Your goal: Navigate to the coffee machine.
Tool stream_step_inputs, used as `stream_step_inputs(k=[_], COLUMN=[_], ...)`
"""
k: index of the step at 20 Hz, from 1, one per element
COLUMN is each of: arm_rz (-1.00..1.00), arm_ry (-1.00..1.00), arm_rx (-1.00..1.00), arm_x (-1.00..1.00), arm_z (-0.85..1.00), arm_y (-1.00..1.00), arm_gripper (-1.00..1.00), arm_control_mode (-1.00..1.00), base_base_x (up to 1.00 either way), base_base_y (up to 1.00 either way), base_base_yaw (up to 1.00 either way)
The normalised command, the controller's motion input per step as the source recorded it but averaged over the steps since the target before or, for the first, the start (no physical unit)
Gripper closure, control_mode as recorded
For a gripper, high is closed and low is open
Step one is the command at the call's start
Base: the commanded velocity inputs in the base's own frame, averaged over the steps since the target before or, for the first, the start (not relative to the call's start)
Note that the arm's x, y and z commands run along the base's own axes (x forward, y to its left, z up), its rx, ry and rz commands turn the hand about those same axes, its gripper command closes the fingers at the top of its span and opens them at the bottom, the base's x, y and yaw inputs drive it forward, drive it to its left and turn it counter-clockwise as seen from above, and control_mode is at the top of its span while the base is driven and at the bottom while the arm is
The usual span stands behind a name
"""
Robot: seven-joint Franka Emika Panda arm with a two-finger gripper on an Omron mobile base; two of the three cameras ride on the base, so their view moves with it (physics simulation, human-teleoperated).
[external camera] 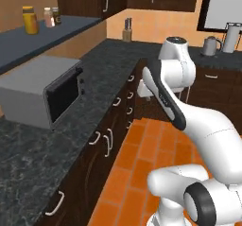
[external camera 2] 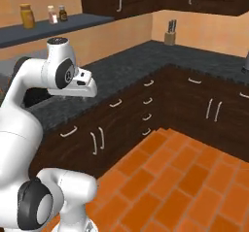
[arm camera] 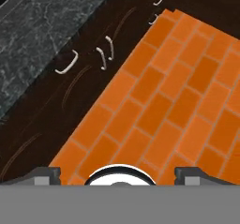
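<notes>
Far across the orange brick floor (external camera: 156,149) from the robot, a paper towel holder (external camera: 231,37) stands on the back tabletop (external camera: 142,50) just right of the rounded kettle (external camera: 211,45), under a window. With the microwave (external camera: 40,90) close on the left and the coffee machine not yet in sight, I judge most of the drive is left. Its fingers (arm camera: 47,174) hang over the floor, spread wide and holding nothing.

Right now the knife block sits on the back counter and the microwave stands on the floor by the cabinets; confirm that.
Not quite. The knife block is on the back counter, but the microwave stands on the dark stone counter, not the floor; the left base view shows it.
</notes>
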Motion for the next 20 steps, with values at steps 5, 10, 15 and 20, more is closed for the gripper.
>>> stream_step_inputs(k=[5, 10, 15, 20], arm_rz=[0.0, 0.0, 0.0, 0.0], arm_ry=[0.0, 0.0, 0.0, 0.0], arm_rx=[0.0, 0.0, 0.0, 0.0], arm_x=[0.0, 0.0, 0.0, 0.0], arm_z=[0.0, 0.0, 0.0, 0.0], arm_y=[0.0, 0.0, 0.0, 0.0], arm_gripper=[-1.0, -1.0, -1.0, -1.0], arm_control_mode=[1.0, 1.0, 1.0, 1.0], base_base_x=[0.86, 1.0, 0.98, 0.69], base_base_y=[-1.0, -1.0, -1.0, -1.0], base_base_yaw=[-0.46, -0.17, -0.35, -0.56])
